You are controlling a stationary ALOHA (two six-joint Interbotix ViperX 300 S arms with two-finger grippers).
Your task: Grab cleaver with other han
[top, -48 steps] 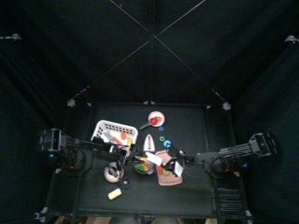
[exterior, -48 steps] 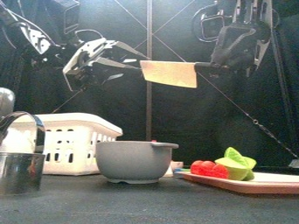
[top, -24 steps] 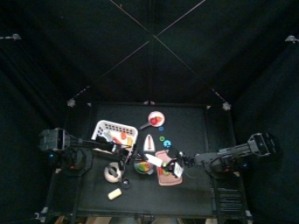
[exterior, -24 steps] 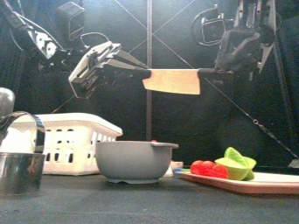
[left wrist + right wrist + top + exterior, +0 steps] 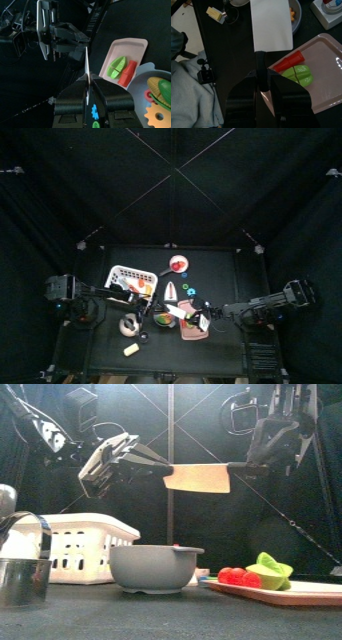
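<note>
The cleaver [image 5: 198, 478] hangs level in the air above the grey bowl [image 5: 155, 566], its broad pale blade toward the left. My right gripper [image 5: 247, 466] is shut on its dark handle [image 5: 260, 57], and the blade [image 5: 271, 22] stretches away from it in the right wrist view. My left gripper [image 5: 156, 459] is at the blade's far upper corner. In the left wrist view the blade [image 5: 87, 60] shows edge-on, running down between my left gripper's [image 5: 87, 82] closed jaws. In the top view the cleaver [image 5: 170, 291] lies between the two arms.
A white basket [image 5: 80, 544] and a metal cup [image 5: 19, 576] stand at the left. A tray [image 5: 301, 591] with red [image 5: 238, 576] and green [image 5: 271, 568] pieces lies at the right. A yellow piece [image 5: 131, 349] lies near the front edge.
The cleaver has come down a little and levelled out. My left gripper has moved in to the blade's left corner. Almost nothing moved in the last half second.
</note>
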